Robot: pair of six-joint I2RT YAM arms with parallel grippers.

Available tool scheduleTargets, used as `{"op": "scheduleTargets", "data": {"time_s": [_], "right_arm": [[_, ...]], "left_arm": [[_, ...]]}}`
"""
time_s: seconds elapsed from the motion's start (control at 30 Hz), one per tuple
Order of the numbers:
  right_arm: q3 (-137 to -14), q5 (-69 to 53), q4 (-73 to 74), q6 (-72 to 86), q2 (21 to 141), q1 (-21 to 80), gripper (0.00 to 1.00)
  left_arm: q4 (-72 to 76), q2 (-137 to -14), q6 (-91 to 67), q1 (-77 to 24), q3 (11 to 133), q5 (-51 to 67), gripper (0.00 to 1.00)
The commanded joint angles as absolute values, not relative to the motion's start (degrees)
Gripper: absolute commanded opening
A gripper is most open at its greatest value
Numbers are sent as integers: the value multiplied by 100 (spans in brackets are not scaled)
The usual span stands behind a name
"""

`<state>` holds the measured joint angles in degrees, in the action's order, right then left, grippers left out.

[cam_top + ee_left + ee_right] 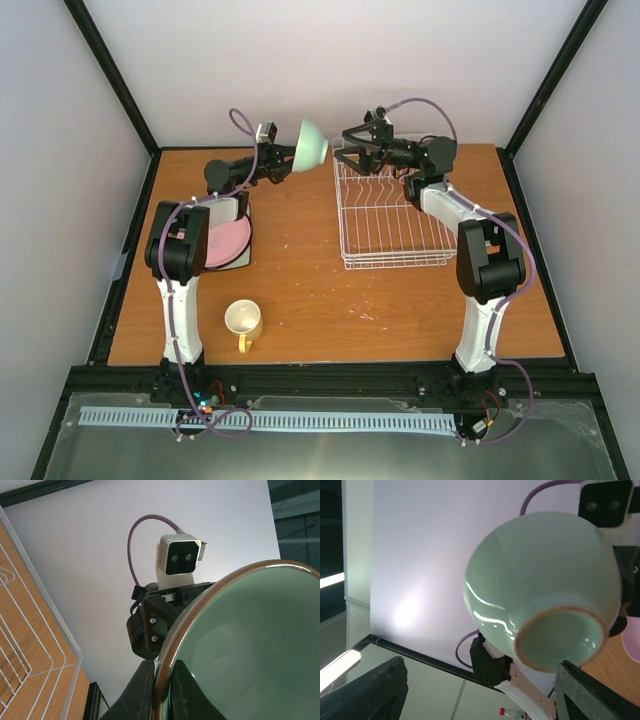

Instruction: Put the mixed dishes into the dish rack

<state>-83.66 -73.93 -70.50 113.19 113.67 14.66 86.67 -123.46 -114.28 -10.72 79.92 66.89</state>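
Mint-green glazed ceramic bowl (pixel 240 655) fills the left wrist view, its brown rim clamped between the fingers of the left pincer (pixel 162 690), one inside and one outside. Seen from above, it hangs in the air at 12 o'clock over the wooden counter (pixel 330 300), tipped on its side. Its foot faces the right pincer (pixel 480 680), which is spread wide and holds nothing. The white wire dish rack (pixel 395 262) sits at 2 o'clock and the yellow mug (pixel 243 320) at 7 o'clock.

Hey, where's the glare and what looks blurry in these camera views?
Right wrist view: white streaks of glare on the mint-green bowl, and a bright patch on the wall behind it. Left wrist view: the bowl's near rim looks slightly soft. Top external view: even light, sharp, faint shadows.
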Motion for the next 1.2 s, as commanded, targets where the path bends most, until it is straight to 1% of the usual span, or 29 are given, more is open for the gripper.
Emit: {"op": "scheduleTargets", "data": {"time_s": [0.0, 0.33, 1.17], "right_arm": [[-8614, -7310, -7359, 11371, 11539, 1453, 79], [-8492, -7400, -7182, 11118, 11627, 1555, 78], [-9031, -7304, -7198, 11212, 12041, 1718, 77]], "left_arm": [[10441, -11966, -11324, -1153, 8047, 6289, 1], [10450, -12016, -11454, -1213, 8331, 6208, 1], [10446, -12217, -11518, -1476, 8439, 6153, 1]]}}
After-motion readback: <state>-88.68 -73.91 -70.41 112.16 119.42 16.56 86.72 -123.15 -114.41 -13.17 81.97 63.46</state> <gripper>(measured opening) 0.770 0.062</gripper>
